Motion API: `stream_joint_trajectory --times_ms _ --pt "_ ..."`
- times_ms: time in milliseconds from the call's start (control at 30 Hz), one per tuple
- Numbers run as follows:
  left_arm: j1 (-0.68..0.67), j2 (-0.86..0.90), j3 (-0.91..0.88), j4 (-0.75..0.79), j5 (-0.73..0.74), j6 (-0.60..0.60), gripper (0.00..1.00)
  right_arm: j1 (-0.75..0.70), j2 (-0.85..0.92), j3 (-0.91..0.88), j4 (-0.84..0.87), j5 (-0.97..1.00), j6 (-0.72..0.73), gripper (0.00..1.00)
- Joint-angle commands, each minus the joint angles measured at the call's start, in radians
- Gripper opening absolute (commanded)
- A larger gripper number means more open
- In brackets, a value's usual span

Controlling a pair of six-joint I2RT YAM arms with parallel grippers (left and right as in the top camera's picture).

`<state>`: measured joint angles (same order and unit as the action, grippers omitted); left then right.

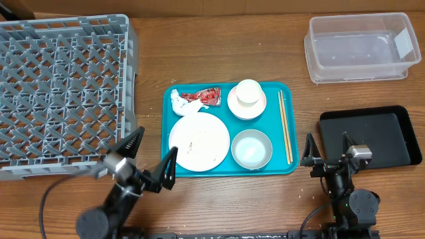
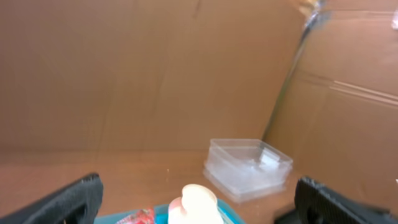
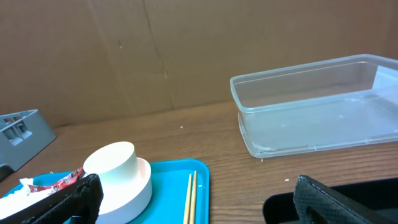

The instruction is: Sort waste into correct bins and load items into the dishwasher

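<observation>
On the teal tray (image 1: 273, 123) lie a red wrapper (image 1: 206, 97), a crumpled white tissue (image 1: 178, 102), a flat white plate (image 1: 199, 141) with a few small specks, a cup (image 1: 248, 91) standing in a bowl (image 1: 234, 107), a second bowl (image 1: 252, 149) and two chopsticks (image 1: 285, 127). The grey dish rack (image 1: 63, 93) fills the left side. A clear tub (image 1: 362, 46) sits at the back right and a black tray (image 1: 368, 136) at the right. My left gripper (image 1: 158, 141) hangs open by the plate's near left. My right gripper (image 1: 327, 137) is open between the teal tray and the black tray.
The left wrist view looks over the cup (image 2: 198, 202) toward the clear tub (image 2: 249, 165) and a cardboard wall. The right wrist view shows the chopsticks (image 3: 189, 199), cup (image 3: 112, 162), clear tub (image 3: 317, 102) and a corner of the rack (image 3: 22, 130).
</observation>
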<state>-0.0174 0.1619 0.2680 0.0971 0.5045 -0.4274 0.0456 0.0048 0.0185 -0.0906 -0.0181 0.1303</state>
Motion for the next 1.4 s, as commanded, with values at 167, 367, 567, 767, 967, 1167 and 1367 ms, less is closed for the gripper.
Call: stream_joint_trajectory --times_ms 167,367,567,767,967,1167,1367 --pt "0.000 0.662 0.668 -0.612 0.208 0.243 1.00 -0.001 -0.002 -0.010 0.006 0.006 -0.004 1.00" --pt "-0.139 1.042 1.073 -1.026 0.032 0.380 1.00 -0.001 -0.002 -0.010 0.006 0.006 -0.004 1.00" --pt "-0.362 1.253 1.226 -1.106 -0.250 0.380 1.00 -0.001 -0.002 -0.010 0.006 0.006 -0.004 1.00" --pt "-0.419 1.386 1.226 -1.023 -0.496 0.378 1.00 -0.001 -0.002 -0.010 0.006 0.006 -0.004 1.00" --pt "-0.369 1.516 1.226 -1.009 -0.555 0.267 1.00 -0.001 -0.002 -0.010 0.006 0.006 -0.004 1.00" --pt "-0.340 1.584 1.226 -1.007 -0.530 0.217 1.00 -0.001 -0.002 -0.010 0.006 0.006 -0.004 1.00" --pt "-0.340 1.583 1.227 -0.964 -0.391 0.210 1.00 -0.001 -0.002 -0.010 0.006 0.006 -0.004 1.00"
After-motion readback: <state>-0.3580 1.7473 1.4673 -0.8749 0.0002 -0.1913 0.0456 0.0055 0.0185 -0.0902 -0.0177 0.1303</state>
